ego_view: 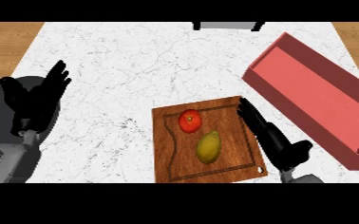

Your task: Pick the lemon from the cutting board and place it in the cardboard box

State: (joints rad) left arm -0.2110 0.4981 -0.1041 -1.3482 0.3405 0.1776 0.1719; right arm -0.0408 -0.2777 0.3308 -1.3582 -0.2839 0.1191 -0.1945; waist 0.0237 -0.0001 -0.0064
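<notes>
Marble counter with a tomato
We see a red tomato (190, 120); white veined counter (140, 66); wooden floor (17, 42) at the corners.

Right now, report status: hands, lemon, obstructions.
Left hand open, resting at left edge. Right hand open beside cutting board. Lemon on board, ungrasped. Tomato next to it.

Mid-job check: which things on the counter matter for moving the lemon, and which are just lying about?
Part of the job:
lemon
cutting board
cardboard box, reddish, at right
right robot hand, open beside the board

Just lying about:
tomato on the board
left robot hand, resting open at left
</notes>
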